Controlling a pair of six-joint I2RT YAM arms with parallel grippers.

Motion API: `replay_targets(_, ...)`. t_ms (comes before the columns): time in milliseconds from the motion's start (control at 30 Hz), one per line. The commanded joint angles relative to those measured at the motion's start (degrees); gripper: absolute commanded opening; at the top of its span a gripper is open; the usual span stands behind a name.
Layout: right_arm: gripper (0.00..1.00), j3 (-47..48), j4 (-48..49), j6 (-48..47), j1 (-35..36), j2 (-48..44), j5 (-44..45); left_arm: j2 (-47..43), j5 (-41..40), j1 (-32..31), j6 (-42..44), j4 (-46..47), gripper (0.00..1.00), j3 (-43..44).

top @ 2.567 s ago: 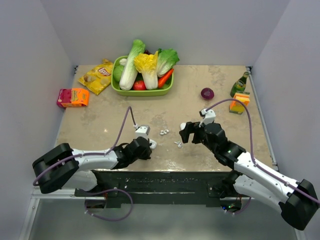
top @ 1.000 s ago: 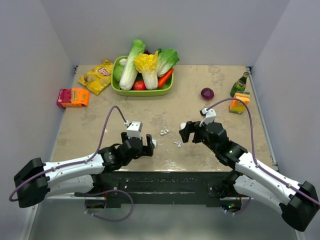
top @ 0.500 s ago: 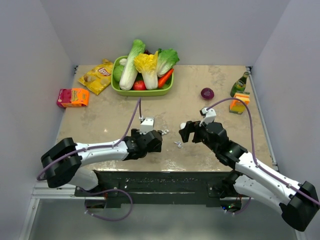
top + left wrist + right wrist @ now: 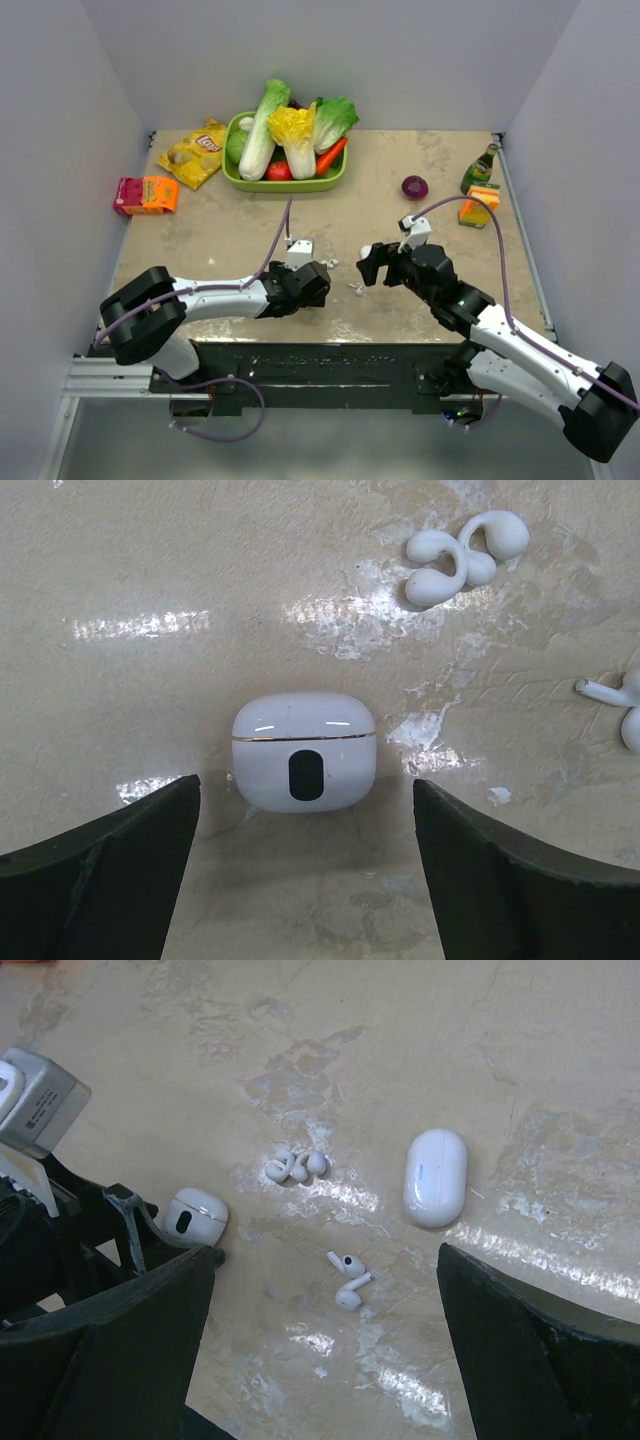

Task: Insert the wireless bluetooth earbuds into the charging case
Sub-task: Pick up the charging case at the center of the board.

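Charging case sits on the desk, toward the near edge. Lid is shut, with a thin seam line running straight across. The dark oval faces the left wrist camera. Your left end effector is spread wide, one finger on each side of the case, with bare desk showing in both gaps. No contact; it has hold of nothing.

Wireless bluetooth earbuds: two, stemmed, lying loose on the desk close together. Cannot tell whether they touch. They are to the right of the case and outside it. In the left wrist view only a stem and part of a bud show at the right margin.

Your right end effector is likewise wide open and empty. In its wrist view the earbuds lie between the two fingers, farther from the camera than the tips. Its height above the desk cannot be told from that view. From the top camera it stands just right of the earbuds.

Also on the desk:
- A pair of clip-shaped white pieces lies beyond the earbuds, between the two end effectors.
- An oblong white case, closed, lies to the right of those pieces in the right wrist view.
- A green tray of vegetables sits at the far side, well apart from all this.
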Motion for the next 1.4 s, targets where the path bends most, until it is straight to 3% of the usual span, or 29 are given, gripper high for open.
replay_targets(0, 0.96, 2.45, 1.02, -0.09, 0.09, -0.24, -0.29, 1.30, 1.60, 0.99, -0.76, 2.81, 0.87, -0.07)
replay_targets(400, 0.96, 2.19, 1.20, 0.08, 0.10, -0.24, 0.15, 4.82, 2.48, 2.05, -2.25, 1.14, 0.73, 0.37)
replay_targets(1367, 0.96, 1.48, 1.90, 0.08, 0.01, 0.02, 0.41, 7.46, 0.46, 2.05, -2.70, -5.01, 0.71, 1.07)
